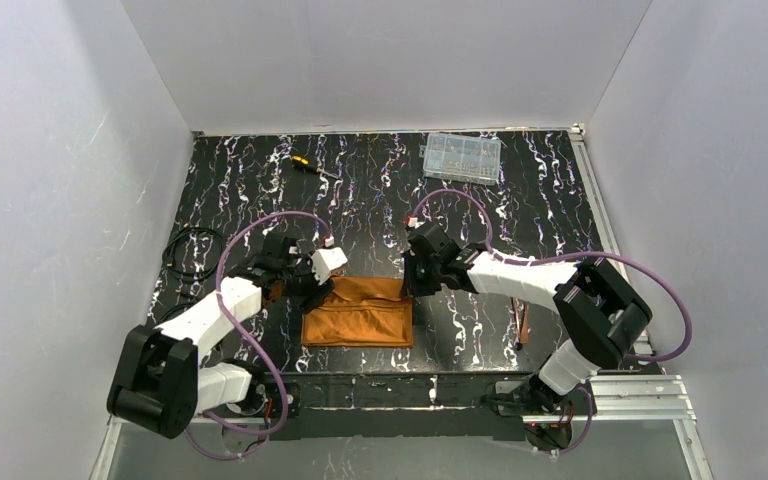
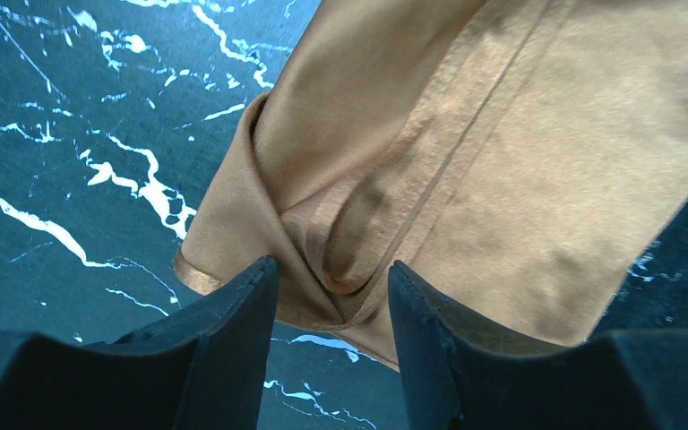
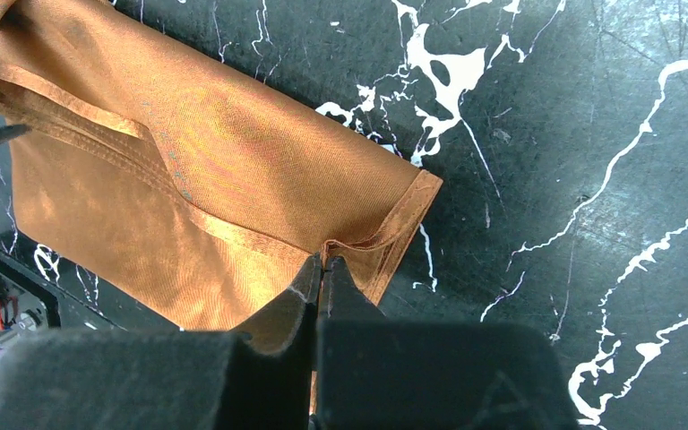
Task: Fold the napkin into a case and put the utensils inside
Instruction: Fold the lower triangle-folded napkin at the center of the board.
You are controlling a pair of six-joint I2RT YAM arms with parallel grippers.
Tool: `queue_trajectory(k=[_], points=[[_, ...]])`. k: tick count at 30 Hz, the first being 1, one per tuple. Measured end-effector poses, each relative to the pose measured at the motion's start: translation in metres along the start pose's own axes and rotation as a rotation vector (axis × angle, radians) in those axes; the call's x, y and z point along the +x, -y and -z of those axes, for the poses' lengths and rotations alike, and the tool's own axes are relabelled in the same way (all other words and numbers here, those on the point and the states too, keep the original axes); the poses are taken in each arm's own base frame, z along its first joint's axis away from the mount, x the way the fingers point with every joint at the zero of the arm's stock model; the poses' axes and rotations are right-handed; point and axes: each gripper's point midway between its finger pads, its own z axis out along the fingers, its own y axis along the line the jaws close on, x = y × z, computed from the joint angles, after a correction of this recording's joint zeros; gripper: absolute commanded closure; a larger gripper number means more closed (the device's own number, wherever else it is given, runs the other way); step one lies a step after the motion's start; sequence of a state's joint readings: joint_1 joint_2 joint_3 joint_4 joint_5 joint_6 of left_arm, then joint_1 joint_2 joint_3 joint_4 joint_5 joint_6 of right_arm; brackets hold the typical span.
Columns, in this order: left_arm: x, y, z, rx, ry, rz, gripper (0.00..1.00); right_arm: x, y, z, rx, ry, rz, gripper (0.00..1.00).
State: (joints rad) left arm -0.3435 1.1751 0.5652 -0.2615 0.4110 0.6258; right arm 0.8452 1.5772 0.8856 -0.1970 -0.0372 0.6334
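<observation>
The napkin (image 1: 358,312) lay folded into a flat rectangle on the table (image 1: 380,180), between the two arms. The left pincer (image 2: 331,269) stood half open, its fingers (image 2: 233,340) on both sides of a bunched fold at the cloth's left end. The right pincer (image 3: 322,262) was closed tight on the hem at the right edge.

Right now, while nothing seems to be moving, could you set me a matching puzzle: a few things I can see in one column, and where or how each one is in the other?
Things
1. rust-orange folded cloth napkin
2. clear plastic compartment box
3. yellow-and-black handled screwdriver
4. right gripper

Place or state
A. far side, right of the middle
B. shut on the cloth's edge
C. near side, in the middle
D. far side, left of the middle

Pairs: 1-C, 2-A, 3-D, 4-B
</observation>
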Motion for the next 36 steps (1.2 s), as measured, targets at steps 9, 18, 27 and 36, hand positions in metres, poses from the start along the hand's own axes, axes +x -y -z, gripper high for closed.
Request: queue_trajectory(k=[9, 18, 27, 36], points=[[0.008, -0.019, -0.004, -0.091, -0.053, 0.01, 0.75, 0.0, -0.001, -0.002, -0.008, 0.011, -0.007, 0.99], [0.009, -0.011, -0.006, -0.054, -0.043, 0.003, 1.0, 0.008, 0.006, -0.004, 0.006, -0.001, -0.016, 0.96], [0.009, -0.013, 0.0, -0.057, -0.043, -0.085, 1.0, 0.007, 0.004, 0.001, -0.007, 0.015, -0.015, 0.91], [0.0, -0.015, 0.016, -0.117, 0.025, -0.25, 1.0, 0.023, 0.016, -0.003, 0.015, -0.015, -0.02, 0.85]])
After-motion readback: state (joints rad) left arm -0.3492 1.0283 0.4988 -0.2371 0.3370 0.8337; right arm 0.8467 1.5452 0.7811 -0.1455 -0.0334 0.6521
